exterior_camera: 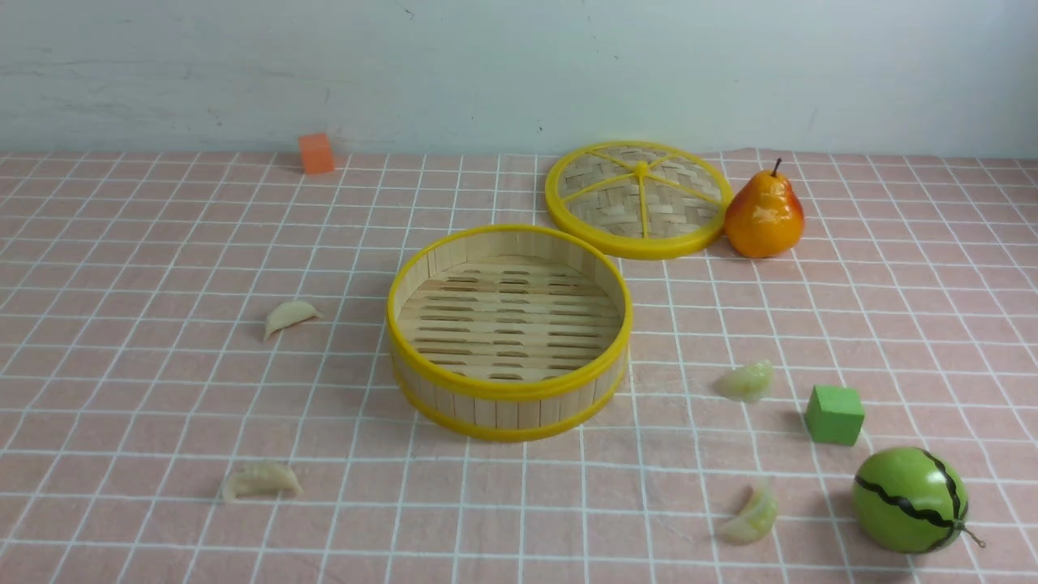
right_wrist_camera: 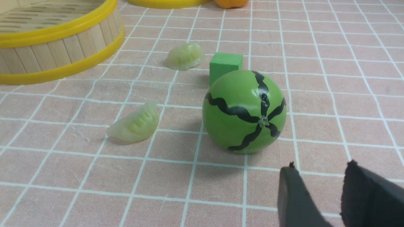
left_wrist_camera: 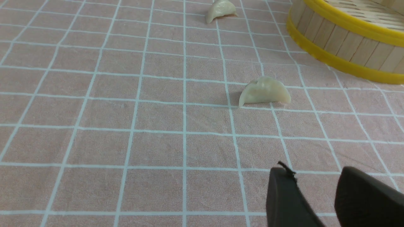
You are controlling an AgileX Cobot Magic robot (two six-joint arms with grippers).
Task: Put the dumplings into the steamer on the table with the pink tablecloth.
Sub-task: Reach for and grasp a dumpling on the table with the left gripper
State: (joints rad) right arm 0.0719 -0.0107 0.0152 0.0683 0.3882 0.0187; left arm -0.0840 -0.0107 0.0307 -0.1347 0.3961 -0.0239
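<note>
I find one cream dumpling (exterior_camera: 289,316) on the pink tablecloth (exterior_camera: 122,365), left of the steamer (exterior_camera: 509,389), and a second cream dumpling (exterior_camera: 261,480) closer to the near edge. The steamer stands empty in the middle. To its right lies a green dumpling (exterior_camera: 746,381) near the green cube (exterior_camera: 834,414). The other green dumpling (exterior_camera: 750,515) sits by the toy watermelon (exterior_camera: 910,499), toward the near right corner. The lid (exterior_camera: 638,199) lies behind the steamer, with the pear (exterior_camera: 765,215) just beside it. My left gripper (left_wrist_camera: 315,176) and right gripper (right_wrist_camera: 320,171) both stand parted, grasping nothing.
</note>
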